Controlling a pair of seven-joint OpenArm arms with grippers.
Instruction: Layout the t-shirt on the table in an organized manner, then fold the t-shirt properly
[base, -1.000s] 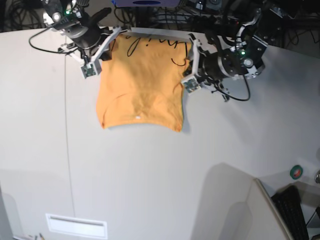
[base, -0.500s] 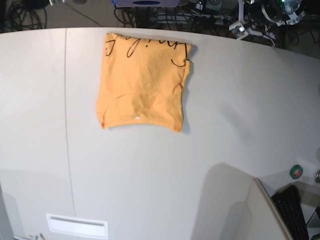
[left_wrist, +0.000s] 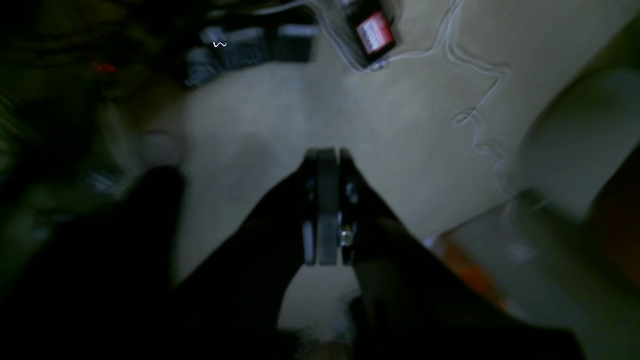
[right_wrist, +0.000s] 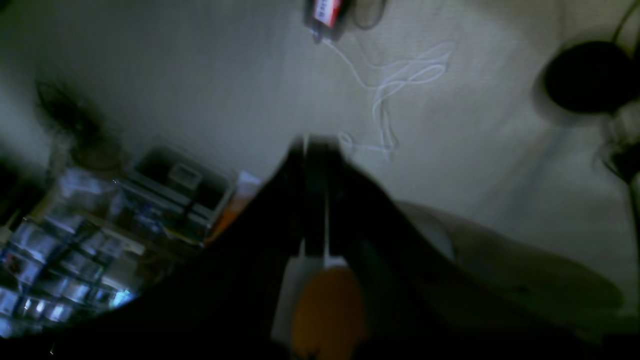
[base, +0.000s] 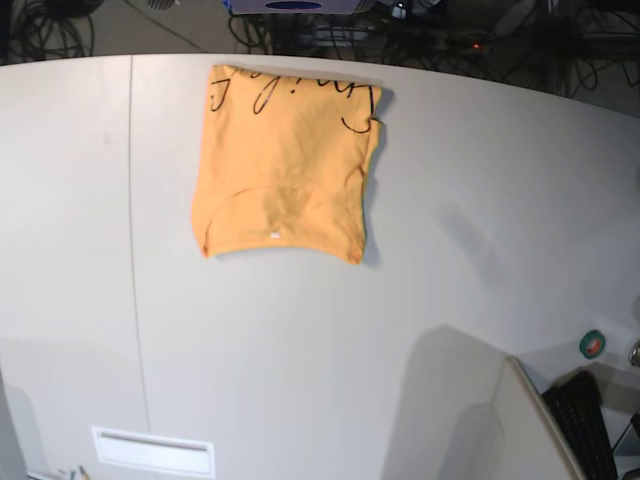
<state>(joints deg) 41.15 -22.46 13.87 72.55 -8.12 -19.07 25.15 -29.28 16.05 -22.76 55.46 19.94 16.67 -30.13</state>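
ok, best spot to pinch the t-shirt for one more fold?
Probably the two near corners of the t-shirt, at the tag-side edge, coming from the near side. That edge lies free on the table; the lettered edge sits at the table's far rim, leaving little room.

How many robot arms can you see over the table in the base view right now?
0. Neither arm shows there; only the t-shirt lies folded on the table, near its far edge. Each wrist view shows its own shut pincer, left and right.
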